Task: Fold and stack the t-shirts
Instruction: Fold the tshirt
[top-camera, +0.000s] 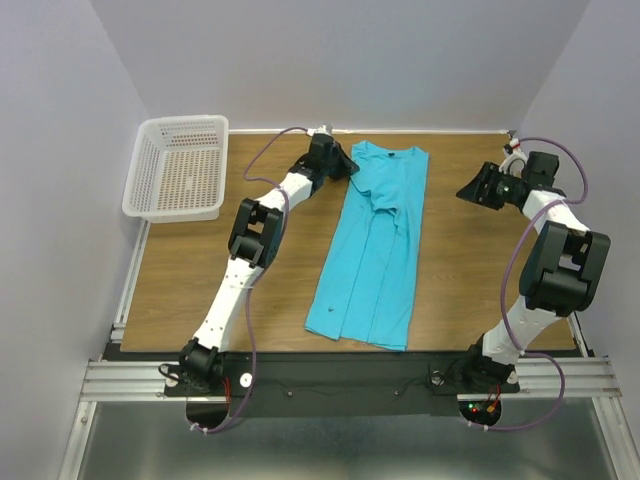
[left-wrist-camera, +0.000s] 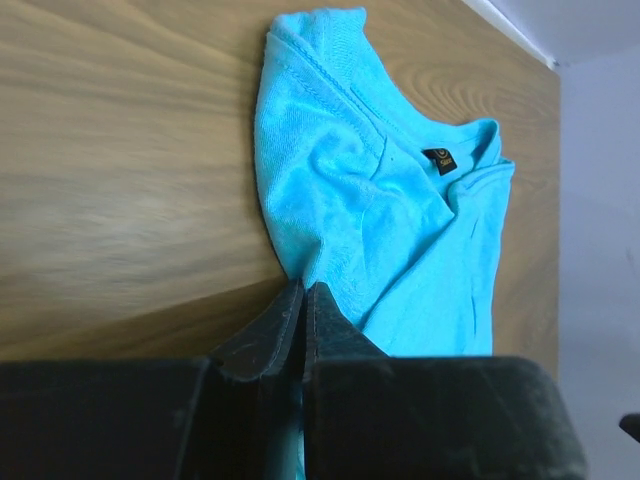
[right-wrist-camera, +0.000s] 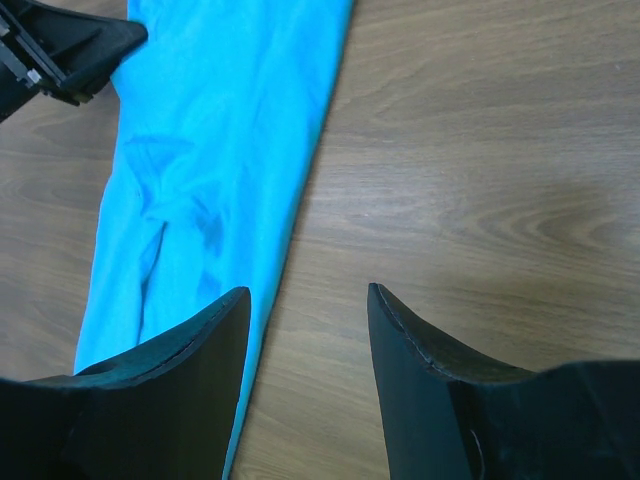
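Note:
One turquoise t-shirt (top-camera: 370, 250) lies on the wooden table (top-camera: 200, 280), folded lengthwise into a long narrow strip with its round neck at the far end. My left gripper (top-camera: 346, 166) is at the shirt's far left shoulder. In the left wrist view the left gripper (left-wrist-camera: 303, 288) has its jaws pressed together at the edge of the t-shirt (left-wrist-camera: 380, 210), with blue cloth showing between the fingers. My right gripper (top-camera: 472, 190) is open and empty over bare wood to the right of the shirt. In the right wrist view the right gripper (right-wrist-camera: 308, 292) sits just beside the t-shirt's (right-wrist-camera: 210, 150) right edge.
A white plastic mesh basket (top-camera: 180, 165) stands at the table's far left corner. The left gripper's black body (right-wrist-camera: 60, 45) shows at the top left of the right wrist view. Walls close in the table at the back and sides.

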